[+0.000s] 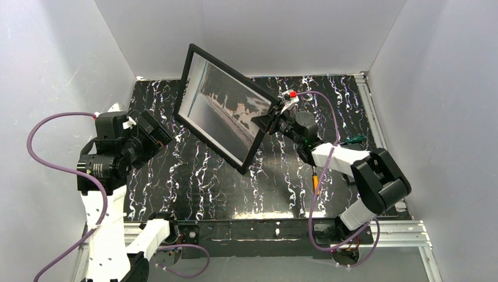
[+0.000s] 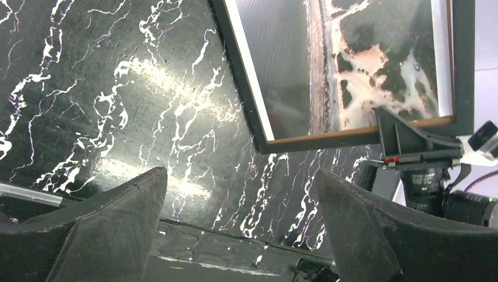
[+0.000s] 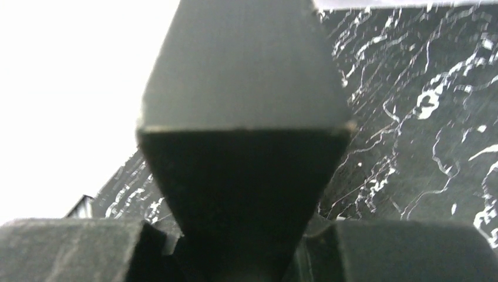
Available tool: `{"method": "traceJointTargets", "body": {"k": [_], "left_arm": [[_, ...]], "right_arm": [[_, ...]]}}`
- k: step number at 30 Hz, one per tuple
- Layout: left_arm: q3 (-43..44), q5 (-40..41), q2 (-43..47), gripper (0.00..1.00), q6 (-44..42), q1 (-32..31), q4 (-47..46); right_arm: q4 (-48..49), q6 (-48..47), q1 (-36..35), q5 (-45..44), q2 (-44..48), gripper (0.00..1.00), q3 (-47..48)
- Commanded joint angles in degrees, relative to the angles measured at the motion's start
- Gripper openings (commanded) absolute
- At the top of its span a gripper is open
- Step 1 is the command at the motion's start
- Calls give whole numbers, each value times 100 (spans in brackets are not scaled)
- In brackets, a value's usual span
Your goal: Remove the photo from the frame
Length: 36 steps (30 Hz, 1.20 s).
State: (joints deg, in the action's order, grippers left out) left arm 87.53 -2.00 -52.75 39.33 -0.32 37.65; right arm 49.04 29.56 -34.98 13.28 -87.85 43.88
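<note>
- The right gripper (image 1: pixel 271 120) is clamped on the right edge of the frame (image 2: pixel 463 64) and holds it tilted above the table (image 1: pixel 194 188), with the photo (image 1: pixel 226 108) inside.
- The left gripper (image 2: pixel 241 172) is wide open, empty, and apart from the frame.
- We advance it squarely to the print's free edge.

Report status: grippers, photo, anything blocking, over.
Right gripper clamped on frame edge, frame tilted up. Left gripper open, empty, apart from frame. Photo in frame. Nothing between left gripper and frame.
</note>
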Motion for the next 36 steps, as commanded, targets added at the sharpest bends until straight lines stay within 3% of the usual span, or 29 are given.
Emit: {"method": "traceJointTargets", "body": {"k": [1,19,36], "left_arm": [[-242,-41,145,98,-147,23,195],[-855,-44,245,98,-178,23,199],[-1118,-218,289,98,-80,23,147]], "right_arm": [[346,1085,164,587,-460,1,319],[876,3182,462,606,-2290,1,1017],[448,4109,640,361,-3067,1,1555]]}}
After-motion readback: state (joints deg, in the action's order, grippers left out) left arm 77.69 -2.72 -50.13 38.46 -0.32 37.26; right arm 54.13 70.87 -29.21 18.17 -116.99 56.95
